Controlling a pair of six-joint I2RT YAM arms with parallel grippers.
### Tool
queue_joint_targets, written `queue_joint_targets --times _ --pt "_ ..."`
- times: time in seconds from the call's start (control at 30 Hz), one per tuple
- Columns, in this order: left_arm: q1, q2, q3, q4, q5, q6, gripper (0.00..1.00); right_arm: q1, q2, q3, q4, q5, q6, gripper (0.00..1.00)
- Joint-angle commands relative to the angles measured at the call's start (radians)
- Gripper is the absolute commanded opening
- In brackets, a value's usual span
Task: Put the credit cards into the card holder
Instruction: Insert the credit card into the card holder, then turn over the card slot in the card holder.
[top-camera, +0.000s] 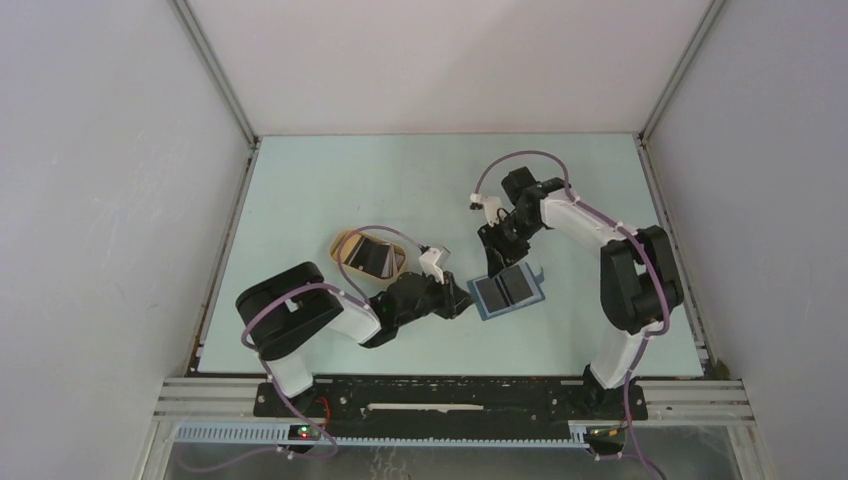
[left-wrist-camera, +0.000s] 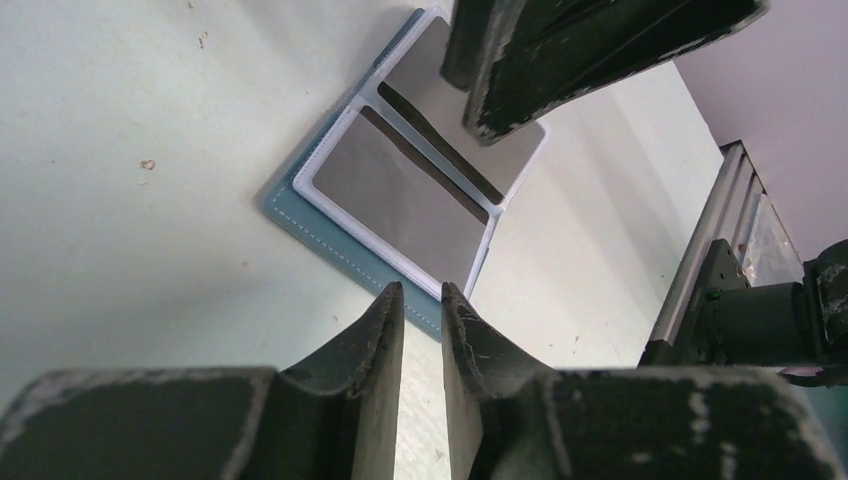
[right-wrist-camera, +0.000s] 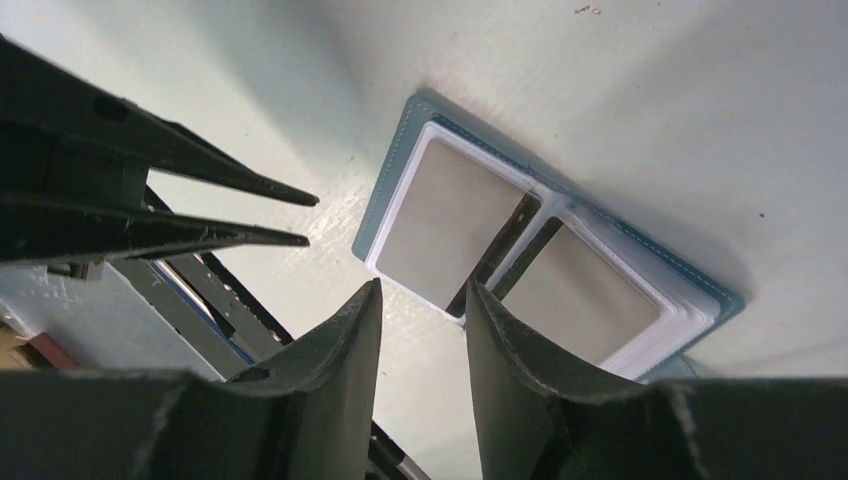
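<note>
At the middle of the bench, the card holder lies spread open and flat, with two grey cards seated in its clear sleeves. The left hand sits low at its near-left edge, fingers a narrow gap apart with nothing between them. The right hand hangs just over the far edge, parted and empty too. Spare cards wait in the tan tray to the left. The next card probably goes in best gripped by one short edge and slid flat and square into a sleeve mouth, while the other hand pins the holder against skating.
</note>
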Motion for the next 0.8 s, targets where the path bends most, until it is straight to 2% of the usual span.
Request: queue_joint_targets --times 0.0,0.23,0.33,0.5,0.57,0.63,0.67,0.7,0.77 --pt "0.011 -0.077 -0.047 0.094 -0.024 0.055 0.25 0.005 -0.117 -0.016 -0.011 -0.011 -0.087 0.43" --pt "0.017 -0.270 -0.108 0.048 -0.076 0.149 0.27 0.002 -0.291 -0.087 0.041 -0.038 -0.175 0.36" --pt "0.017 -0.362 -0.128 0.005 -0.098 0.198 0.29 -0.007 -0.371 -0.125 0.096 -0.086 -0.206 0.30" --pt "0.017 -0.547 -0.122 -0.170 -0.141 0.324 0.39 -0.013 -0.565 -0.244 0.239 -0.184 -0.249 0.31" --pt "0.018 -0.625 -0.118 -0.232 -0.169 0.376 0.48 -0.016 -0.631 -0.294 0.287 -0.243 -0.301 0.36" --pt "0.018 -0.701 -0.121 -0.275 -0.206 0.422 0.63 -0.013 -0.663 -0.358 0.331 -0.312 -0.391 0.54" --pt "0.018 -0.733 -0.127 -0.287 -0.239 0.440 0.75 -0.008 -0.655 -0.383 0.325 -0.337 -0.458 0.63" --pt "0.019 -0.773 -0.138 -0.294 -0.272 0.453 0.96 0.010 -0.630 -0.394 0.293 -0.341 -0.544 0.67" --pt "0.033 -0.815 -0.156 -0.296 -0.337 0.464 1.00 0.048 -0.564 -0.377 0.235 -0.306 -0.615 0.68"
